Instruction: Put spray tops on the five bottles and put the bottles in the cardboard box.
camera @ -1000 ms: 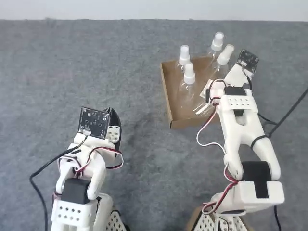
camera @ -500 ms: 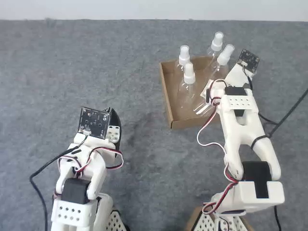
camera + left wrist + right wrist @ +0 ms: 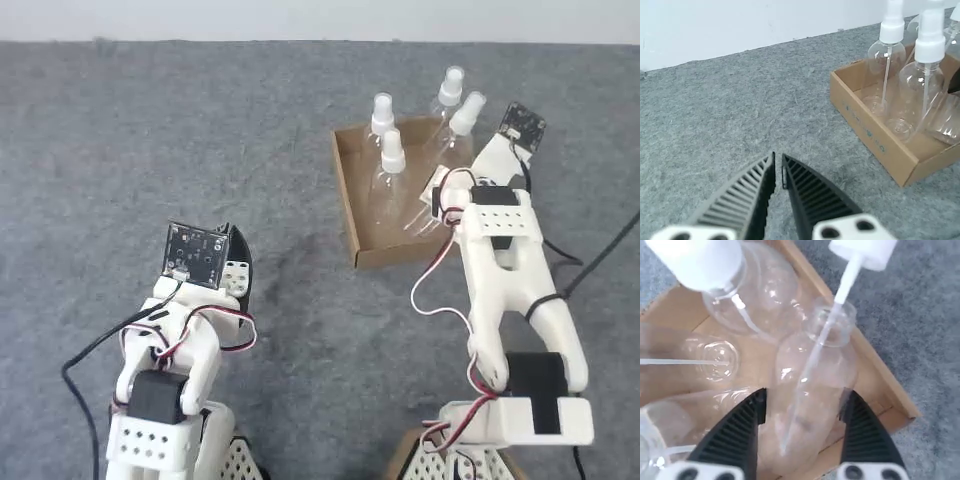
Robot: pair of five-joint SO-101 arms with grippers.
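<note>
Grey felt (image 3: pixel 200 130), bottles (image 3: pixel 390 178) in cardboard box (image 3: pixel 343 195)

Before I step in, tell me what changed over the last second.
The right arm shifted slightly to the right in the high view, with its gripper around a bottle in the cardboard box. Nothing was visibly picked up or let go. The left arm, its shut gripper and the other bottles stayed put.
</note>
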